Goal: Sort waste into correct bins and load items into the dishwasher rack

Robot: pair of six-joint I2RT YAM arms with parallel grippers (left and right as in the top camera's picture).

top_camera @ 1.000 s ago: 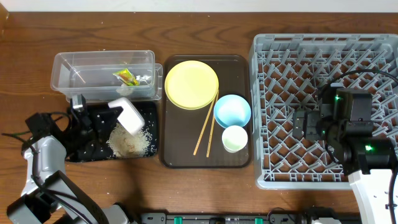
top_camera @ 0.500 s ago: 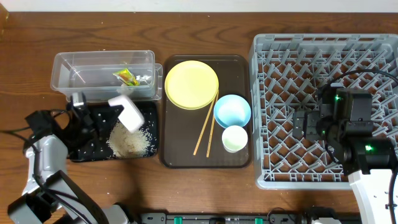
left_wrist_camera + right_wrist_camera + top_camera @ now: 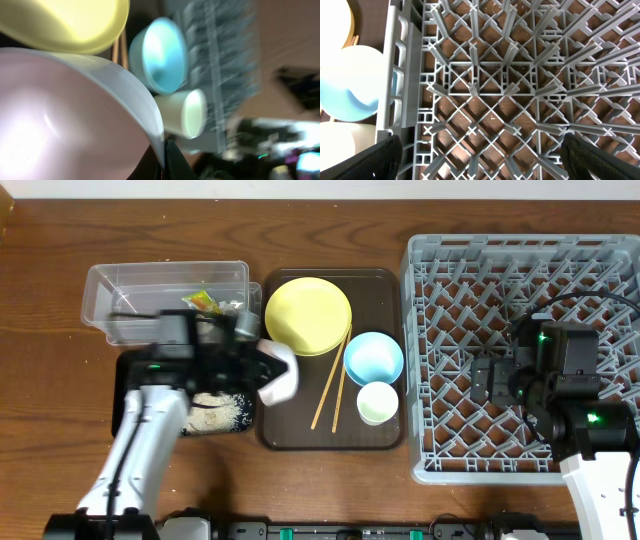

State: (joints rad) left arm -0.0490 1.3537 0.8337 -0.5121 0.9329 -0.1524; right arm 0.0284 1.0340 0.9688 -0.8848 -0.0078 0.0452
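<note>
Since a second earlier, the left gripper (image 3: pixel 262 366) had swung right from the black tray (image 3: pixel 128 382), carrying the white bowl (image 3: pixel 282 373) to the brown serving tray's (image 3: pixel 290 422) left edge. Overhead, rice (image 3: pixel 215 410) lay in the black tray and the wrapper (image 3: pixel 203 302) in the clear tub (image 3: pixel 100 290). The rack (image 3: pixel 520 245) held nothing, so loading looked wholly undone. The chopsticks (image 3: pixel 335 380) ran near-to-far, leaning toward the yellow plate (image 3: pixel 308 315). Left wrist: fingers (image 3: pixel 172 162) pinched the bowl's rim, its mouth tilted camera-ward. Right wrist: the right gripper (image 3: pixel 480 160) hung spread wide, empty, over the rack.
</note>
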